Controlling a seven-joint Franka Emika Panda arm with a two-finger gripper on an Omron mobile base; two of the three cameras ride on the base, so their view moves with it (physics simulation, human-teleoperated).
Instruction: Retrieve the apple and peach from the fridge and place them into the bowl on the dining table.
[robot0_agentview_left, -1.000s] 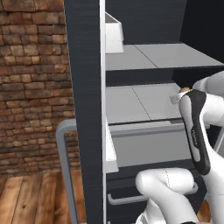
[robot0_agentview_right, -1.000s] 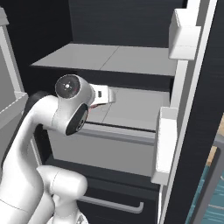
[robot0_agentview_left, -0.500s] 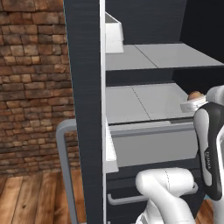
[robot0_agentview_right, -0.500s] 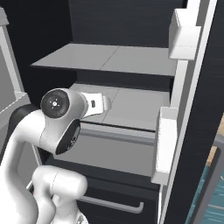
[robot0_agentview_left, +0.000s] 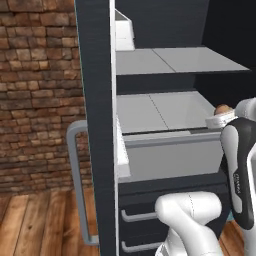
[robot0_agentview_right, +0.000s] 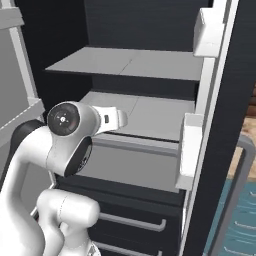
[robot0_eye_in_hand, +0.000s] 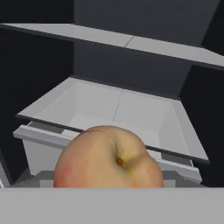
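Fridge (robot0_agentview_left: 95, 125) open, both doors swung wide, grey shelves bare inside. Peach (robot0_eye_in_hand: 109, 159) close against the hand camera, large in the lower middle of the hand view, cleft and stem dimple turned toward the lens, sitting at the gripper (robot0_eye_in_hand: 109, 183) with the fingertips hidden behind the fruit. Jaws standing wide; looks clamped on the peach, though contact at the pads cannot be seen. In the left base view, a small orange-pink sliver of the same fruit (robot0_agentview_left: 223, 108) just above the white wrist at the right edge, out in front of the middle shelf (robot0_agentview_left: 160, 110), over its front lip.

Beyond the peach, middle shelf running back to the dark rear wall, front edge a grey rail, upper shelf (robot0_agentview_right: 125, 62) well above it. Open space between the two shelves, nothing on either. Below the rail, a grey drawer front (robot0_agentview_right: 135, 167), then two dark lower drawers with bar handles (robot0_agentview_left: 137, 216). Left door edge with white bins (robot0_agentview_left: 122, 35) near the arm's left; right door bins (robot0_agentview_right: 191, 155) near its right, arm between them.
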